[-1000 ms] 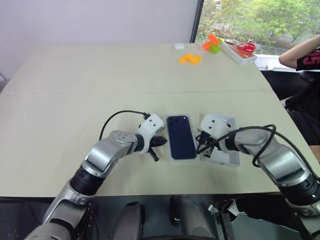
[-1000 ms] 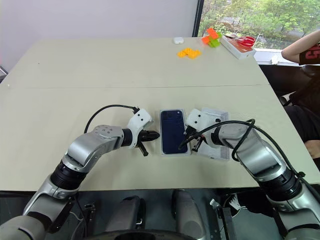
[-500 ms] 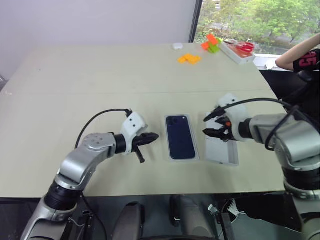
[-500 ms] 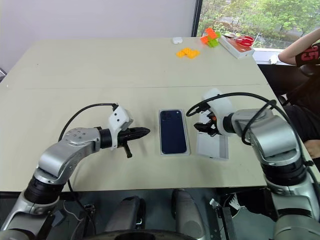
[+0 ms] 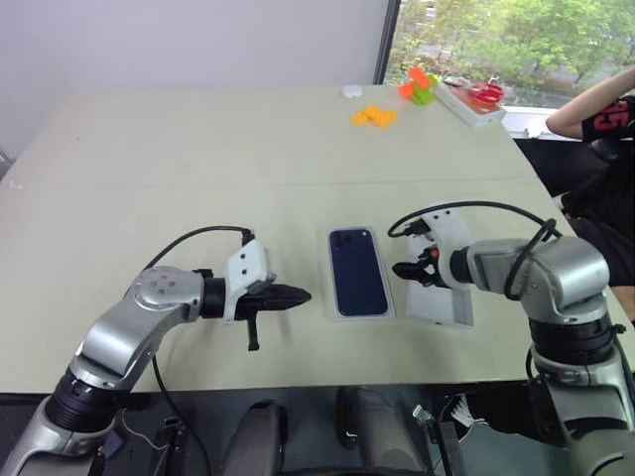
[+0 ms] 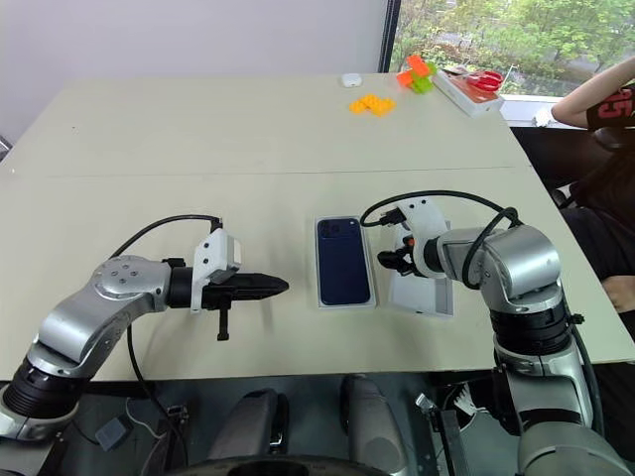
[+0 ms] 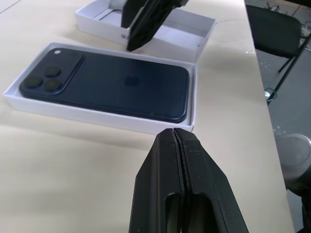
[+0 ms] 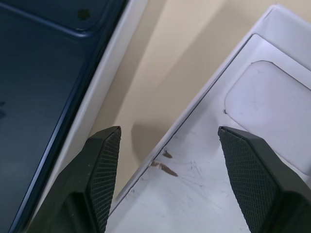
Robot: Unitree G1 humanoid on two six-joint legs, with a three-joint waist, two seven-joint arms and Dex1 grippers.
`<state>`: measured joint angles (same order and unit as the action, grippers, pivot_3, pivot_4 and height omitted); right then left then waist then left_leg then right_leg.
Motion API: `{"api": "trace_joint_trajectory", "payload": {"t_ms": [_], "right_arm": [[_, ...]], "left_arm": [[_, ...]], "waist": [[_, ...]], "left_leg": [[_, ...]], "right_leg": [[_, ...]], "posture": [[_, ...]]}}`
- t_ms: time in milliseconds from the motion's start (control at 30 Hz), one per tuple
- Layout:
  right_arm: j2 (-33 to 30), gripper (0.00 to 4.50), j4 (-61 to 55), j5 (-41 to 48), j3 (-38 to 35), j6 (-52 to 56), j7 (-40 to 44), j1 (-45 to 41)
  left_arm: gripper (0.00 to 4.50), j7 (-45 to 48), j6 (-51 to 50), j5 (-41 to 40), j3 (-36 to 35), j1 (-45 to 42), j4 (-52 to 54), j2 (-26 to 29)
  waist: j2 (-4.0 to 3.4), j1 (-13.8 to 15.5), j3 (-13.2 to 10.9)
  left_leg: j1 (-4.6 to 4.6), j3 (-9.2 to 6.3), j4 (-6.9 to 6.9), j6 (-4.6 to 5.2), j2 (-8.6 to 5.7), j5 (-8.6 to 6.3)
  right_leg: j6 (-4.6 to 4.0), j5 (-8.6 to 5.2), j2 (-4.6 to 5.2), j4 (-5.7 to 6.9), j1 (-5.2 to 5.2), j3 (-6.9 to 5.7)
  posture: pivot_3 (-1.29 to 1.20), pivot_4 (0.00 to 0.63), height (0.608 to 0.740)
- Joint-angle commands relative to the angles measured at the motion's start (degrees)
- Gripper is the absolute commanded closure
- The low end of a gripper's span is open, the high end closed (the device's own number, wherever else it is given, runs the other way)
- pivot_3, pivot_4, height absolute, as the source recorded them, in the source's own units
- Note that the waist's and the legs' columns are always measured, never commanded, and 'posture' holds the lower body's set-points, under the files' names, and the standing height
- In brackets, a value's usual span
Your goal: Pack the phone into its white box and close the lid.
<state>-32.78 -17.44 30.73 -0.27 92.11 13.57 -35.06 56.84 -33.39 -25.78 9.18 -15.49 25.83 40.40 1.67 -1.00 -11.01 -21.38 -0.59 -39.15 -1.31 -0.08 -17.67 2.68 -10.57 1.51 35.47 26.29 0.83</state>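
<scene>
The dark blue phone (image 5: 358,270) lies back up inside the white box (image 7: 195,104), camera cluster toward the far end. The lid (image 5: 444,297) rests inner face up just right of the box, with a thin white panel with an oval recess (image 8: 272,102) in it. My left gripper (image 5: 301,295) is shut on nothing and points at the box's left side from a short way off. My right gripper (image 8: 167,138) is open and hovers over the lid's left edge, above the strip of table between lid and box.
Orange blocks (image 5: 377,116), green and orange blocks (image 5: 421,85) and a white tray with red scissors (image 5: 476,99) sit at the table's far right. A person's arm (image 5: 595,107) shows past the right edge. The near table edge is close in front of the box.
My left gripper has drawn back to the left, away from the box. My right gripper has opened, left the box's right side and now sits over the lid's left edge.
</scene>
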Motion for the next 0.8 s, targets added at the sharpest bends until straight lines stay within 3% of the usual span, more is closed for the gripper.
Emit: {"api": "trace_joint_trajectory", "payload": {"t_ms": [33, 200, 433, 500, 600, 733, 800], "right_arm": [[0.71, 2.05, 0.67, 4.70, -3.12, 0.39, -4.95, -0.74], [0.56, 4.48, 2.38, 11.26, -4.75, 0.39, -11.46, -1.53], [2.69, 4.48, 4.25, 16.66, -12.05, 0.39, -18.57, -9.47], [6.11, 4.48, 3.49, 24.03, -18.51, 0.39, -15.43, -12.89], [15.93, 4.48, 4.08, 43.28, -27.90, 0.39, -15.57, -14.45], [20.01, 4.48, 5.10, 75.96, -17.99, -19.71, -37.23, -6.95], [26.16, 4.48, 4.83, 81.72, -12.48, -28.07, -45.80, -3.47]], "left_arm": [[4.48, -0.30, 1.45, -0.45, -0.80, 0.29, 1.95, -0.38], [4.48, -0.80, 1.52, -0.45, -1.00, 0.39, 1.41, -0.87], [4.48, -1.88, 0.95, -1.57, -3.45, 0.79, 0.51, -0.86], [4.48, -3.42, 1.15, -1.22, -5.98, 1.43, -1.13, -0.60], [4.48, -5.80, 1.97, -0.08, -10.08, 2.08, -5.33, 0.08], [4.48, -7.38, 2.35, 0.23, -13.51, 1.27, -9.25, 0.29], [4.48, -7.70, 2.94, 0.65, -14.56, 0.83, -10.88, 0.68]], "waist": [[0.00, 0.00, 0.00], [0.00, -0.05, 0.00], [-0.02, -0.30, -0.01], [-0.02, -0.34, -0.01], [-0.02, -0.30, 0.00], [-0.05, 0.11, -0.01], [-0.04, -0.21, 0.00]], "left_leg": [[0.00, 0.00, 0.00, 0.00, 0.00, 0.00], [0.00, 0.01, 0.00, 0.02, 0.01, -0.01], [0.00, 0.12, 0.00, 0.04, 0.04, -0.02], [0.00, 0.10, 0.00, 0.05, 0.07, -0.03], [0.01, 0.10, 0.01, 0.19, 0.35, -0.11], [-0.01, 0.03, 0.01, 0.31, 0.85, -0.17], [-0.01, 0.11, 0.01, 0.31, 0.85, -0.17]], "right_leg": [[0.00, 0.00, 0.00, 0.00, 0.00, 0.00], [0.01, 0.00, -0.01, 0.00, -0.01, 0.01], [0.01, 0.00, -0.05, 0.02, 0.08, 0.10], [0.03, 0.01, -0.10, 0.02, 0.08, 0.10], [0.09, 0.07, -0.34, -0.01, 0.08, 0.10], [-0.02, 0.12, -0.66, -0.10, 0.09, 0.06], [-0.04, 0.12, -0.65, -0.09, 0.12, 0.11]], "posture": [[0.00, 0.150, 0.726], [0.00, 0.150, 0.726], [0.00, 0.150, 0.726], [0.00, 0.150, 0.726], [0.00, 0.150, 0.726], [0.00, 0.150, 0.726], [0.00, 0.150, 0.726]]}}
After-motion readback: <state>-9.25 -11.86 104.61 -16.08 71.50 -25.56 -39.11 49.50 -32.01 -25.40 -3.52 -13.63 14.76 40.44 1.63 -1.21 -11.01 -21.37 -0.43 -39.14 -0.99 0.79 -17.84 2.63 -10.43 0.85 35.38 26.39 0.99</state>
